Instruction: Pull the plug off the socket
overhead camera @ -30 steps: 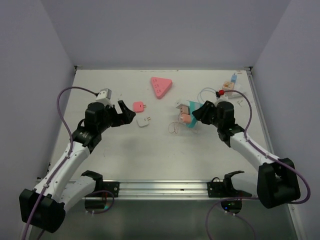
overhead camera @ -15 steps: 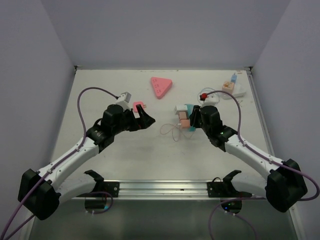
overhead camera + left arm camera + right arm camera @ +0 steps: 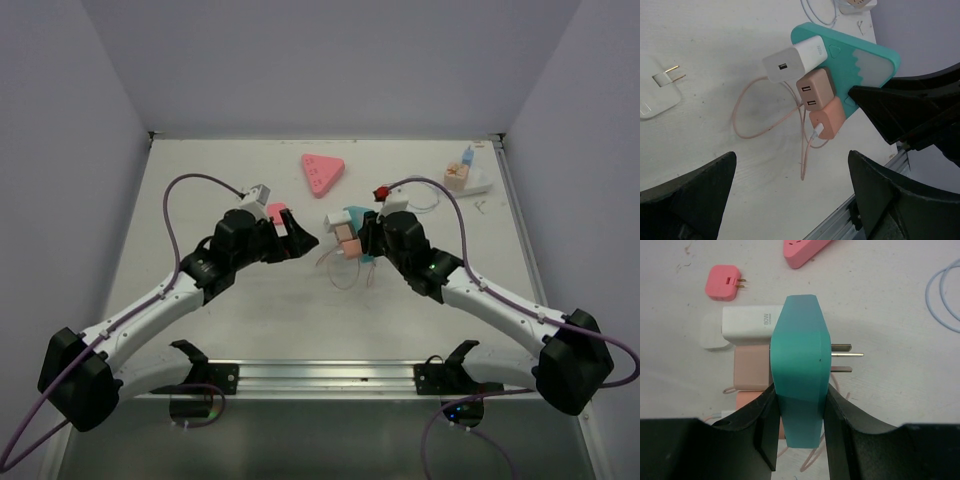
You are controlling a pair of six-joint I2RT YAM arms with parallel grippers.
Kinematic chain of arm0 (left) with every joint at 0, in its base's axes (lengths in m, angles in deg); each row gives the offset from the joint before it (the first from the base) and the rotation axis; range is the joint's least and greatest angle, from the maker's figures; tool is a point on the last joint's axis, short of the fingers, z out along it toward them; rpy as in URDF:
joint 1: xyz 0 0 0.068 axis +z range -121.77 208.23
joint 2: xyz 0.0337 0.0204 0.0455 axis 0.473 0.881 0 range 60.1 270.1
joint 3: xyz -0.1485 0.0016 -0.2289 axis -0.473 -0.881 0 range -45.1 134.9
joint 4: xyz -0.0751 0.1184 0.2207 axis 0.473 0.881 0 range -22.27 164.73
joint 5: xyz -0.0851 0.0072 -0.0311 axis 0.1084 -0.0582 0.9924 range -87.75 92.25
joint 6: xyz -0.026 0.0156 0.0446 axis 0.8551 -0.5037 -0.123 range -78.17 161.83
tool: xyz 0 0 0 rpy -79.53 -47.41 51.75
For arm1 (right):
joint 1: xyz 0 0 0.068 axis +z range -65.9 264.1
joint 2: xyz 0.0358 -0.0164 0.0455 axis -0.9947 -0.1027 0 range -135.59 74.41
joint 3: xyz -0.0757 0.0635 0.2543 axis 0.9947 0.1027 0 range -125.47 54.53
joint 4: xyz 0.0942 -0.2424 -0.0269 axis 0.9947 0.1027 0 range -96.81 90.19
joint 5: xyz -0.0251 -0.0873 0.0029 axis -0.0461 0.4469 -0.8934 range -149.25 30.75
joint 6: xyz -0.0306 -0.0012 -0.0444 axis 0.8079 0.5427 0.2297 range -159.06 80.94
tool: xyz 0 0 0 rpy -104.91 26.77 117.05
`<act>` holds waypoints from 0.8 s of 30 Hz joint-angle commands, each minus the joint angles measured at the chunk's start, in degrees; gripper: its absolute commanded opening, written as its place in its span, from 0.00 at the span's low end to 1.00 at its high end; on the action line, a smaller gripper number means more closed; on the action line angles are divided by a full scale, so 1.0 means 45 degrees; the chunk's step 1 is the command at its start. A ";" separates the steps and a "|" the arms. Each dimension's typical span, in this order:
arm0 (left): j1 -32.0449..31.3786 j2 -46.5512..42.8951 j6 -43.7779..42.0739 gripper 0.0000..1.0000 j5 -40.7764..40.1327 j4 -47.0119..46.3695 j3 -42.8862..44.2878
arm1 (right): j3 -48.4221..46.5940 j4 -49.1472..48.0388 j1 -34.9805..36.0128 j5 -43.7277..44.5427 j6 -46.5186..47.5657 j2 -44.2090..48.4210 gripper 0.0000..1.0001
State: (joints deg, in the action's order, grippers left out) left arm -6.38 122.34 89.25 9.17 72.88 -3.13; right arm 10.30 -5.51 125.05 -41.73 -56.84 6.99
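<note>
right gripper (image 3: pixel 801 407) is clamped narrow on the teal socket (image 3: pixel 800 350), one finger on each broad face, socket held on edge between the jaws. three plugs are seated in a row in the face that sticks out to one side of those jaws. white charger (image 3: pixel 792 61) is farthest from the right fingertips, tan charger (image 3: pixel 815 89) in the middle, salmon charger (image 3: pixel 829 117) closest and partly hidden behind a finger in the right wrist view. pink cable (image 3: pixel 765 125) runs from the salmon charger and loops down onto the table (image 3: pixel 200 180). the socket's own prongs (image 3: pixel 842 355) stick out on the opposite side of the jaws. left gripper (image 3: pixel 790 167) has its jaws spread wide and holds nothing. the plug row sits ahead of its gap, roughly centred, clear of both fingers, salmon charger nearest the left fingertips. loose white plug (image 3: pixel 657 92) lies ahead of the left jaws, outside one finger. pink plug (image 3: pixel 722 283) lies ahead of the right jaws on the plug side, pink triangular socket (image 3: pixel 802 250) straight ahead beyond it.
</note>
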 commanded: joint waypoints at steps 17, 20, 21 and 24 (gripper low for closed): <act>-0.2172 0.2399 0.1415 0.85 -0.1069 -0.2686 0.0691 | 0.1800 -0.4917 -0.0154 -0.1237 -0.3646 0.0879 0.00; -0.2328 0.2828 0.1727 0.81 -0.1146 -0.3174 0.0613 | 0.2074 -0.5346 -0.0154 -0.1334 -0.3763 0.0939 0.00; -0.2386 0.3023 0.1805 0.78 -0.1166 -0.3407 0.0575 | 0.2229 -0.5444 -0.0135 -0.1334 -0.3860 0.0939 0.00; -0.2484 0.3355 0.2157 0.73 -0.1302 -0.3643 0.0613 | 0.2406 -0.5698 -0.0135 -0.1373 -0.3998 0.0919 0.00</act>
State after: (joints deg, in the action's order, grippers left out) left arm -16.85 136.33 96.57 5.02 61.97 -2.10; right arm 21.36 -20.59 124.22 -47.28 -72.12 8.90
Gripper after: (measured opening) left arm 0.753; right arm 0.381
